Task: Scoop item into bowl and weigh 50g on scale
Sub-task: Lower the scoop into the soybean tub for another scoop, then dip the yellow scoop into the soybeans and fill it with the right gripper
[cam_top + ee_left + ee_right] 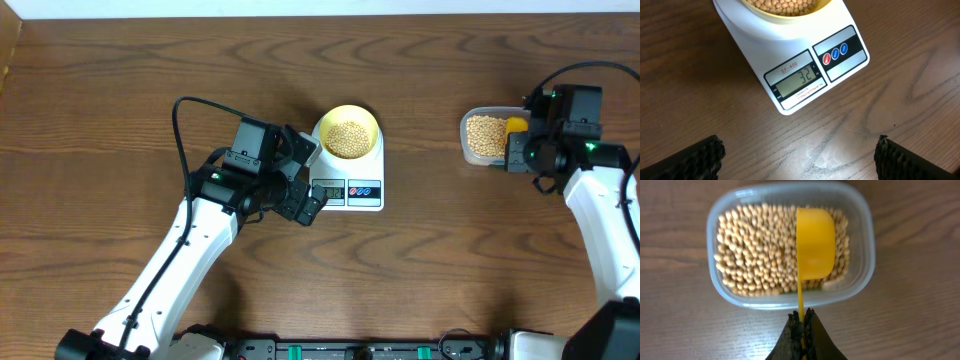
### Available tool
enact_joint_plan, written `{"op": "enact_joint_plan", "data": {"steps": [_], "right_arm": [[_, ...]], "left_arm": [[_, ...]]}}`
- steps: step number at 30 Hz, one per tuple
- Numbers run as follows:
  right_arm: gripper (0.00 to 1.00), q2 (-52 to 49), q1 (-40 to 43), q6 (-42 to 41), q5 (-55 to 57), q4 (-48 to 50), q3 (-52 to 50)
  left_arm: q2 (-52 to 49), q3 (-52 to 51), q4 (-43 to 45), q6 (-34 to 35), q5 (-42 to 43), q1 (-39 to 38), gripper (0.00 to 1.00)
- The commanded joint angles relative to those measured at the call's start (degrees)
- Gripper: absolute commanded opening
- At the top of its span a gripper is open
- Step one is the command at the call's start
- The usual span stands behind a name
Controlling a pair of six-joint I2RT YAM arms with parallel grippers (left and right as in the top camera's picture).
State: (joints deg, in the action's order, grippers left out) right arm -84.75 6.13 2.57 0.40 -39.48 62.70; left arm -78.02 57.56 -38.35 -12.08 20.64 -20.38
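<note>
My left fingers (699, 159) are spread wide and empty above the worktop (120, 90), at about 8 o'clock from the scale (372, 196), whose display reads 32. The bowl (371, 123) sits on the scale's 12 o'clock end, holding beans (348, 138). Well off at 3 o'clock, my right fingers (794, 332) pinch the handle of the scoop (815, 242), and its cup hangs above the beans in the tub (864, 255).

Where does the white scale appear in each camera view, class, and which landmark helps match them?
Overhead: scale at centre, under the bowl.
Left wrist: scale top middle, display reading 32.
Right wrist: not in it.
Shared landmark: the bowl of beans, on the scale in overhead and left wrist.
</note>
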Motion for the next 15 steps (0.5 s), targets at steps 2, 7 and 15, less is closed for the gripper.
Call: {"op": "enact_joint_plan", "data": {"steps": [2,7,15], "right_arm": [[0.01,-3.1,-0.2,-1.5,-3.5,0.1,-0.2],[0.01,-4.9,0.0,-1.5,-13.7,1.0,-0.2],[0.01,-4.9,2.6,-1.9,-26.2,2.2,-0.2]], "left_arm": [[-0.2,-0.4,0.0,-0.8,-0.4,-0.1,0.98],[-0.2,-0.4,0.0,-0.8,-0.4,-0.1,0.98],[-0.2,-0.4,0.0,-0.8,-0.4,-0.1,0.98]]}}
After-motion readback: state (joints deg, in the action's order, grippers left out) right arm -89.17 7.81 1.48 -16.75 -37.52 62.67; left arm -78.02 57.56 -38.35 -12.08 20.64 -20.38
